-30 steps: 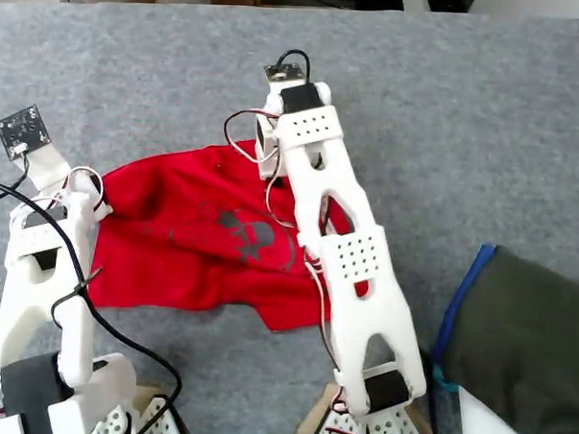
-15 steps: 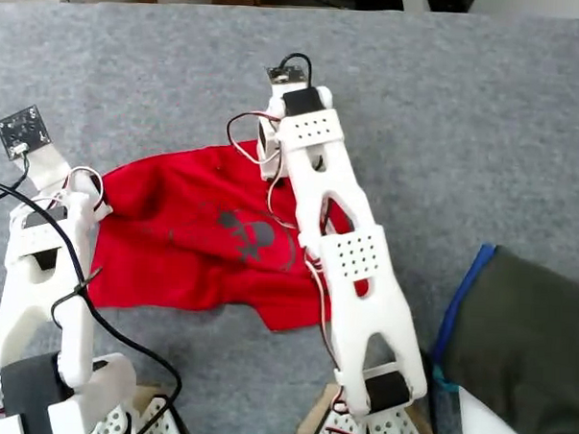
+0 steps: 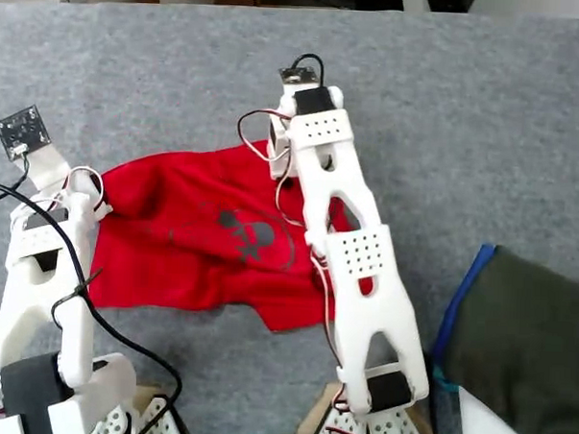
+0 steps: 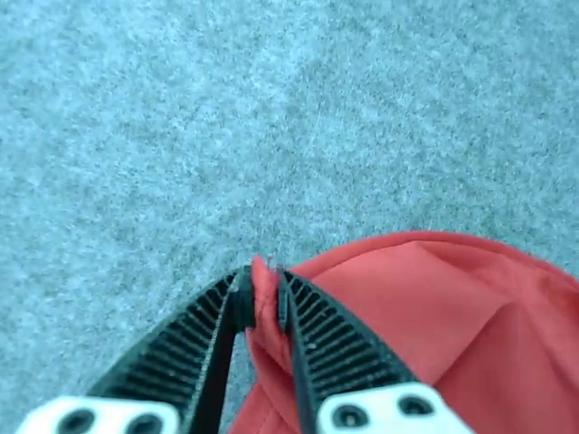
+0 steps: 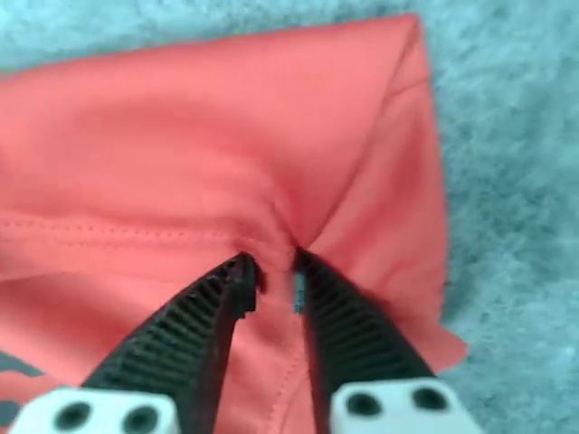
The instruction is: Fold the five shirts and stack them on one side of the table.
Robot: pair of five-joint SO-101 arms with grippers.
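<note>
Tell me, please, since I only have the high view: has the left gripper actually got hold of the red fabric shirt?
Observer: Yes. In the left wrist view the left gripper is shut on a thin pinch of the red fabric shirt, right at its edge.
Operator: Thank you. And the right gripper, which the arm hides from me?
Observer: The right gripper is closing on a raised fold of the shirt, with creases running into its tips.
Operator: Is that at the edge too?
Observer: No, a little inside it; a corner of the shirt lies past the tips on the grey fuzzy table surface.
</note>
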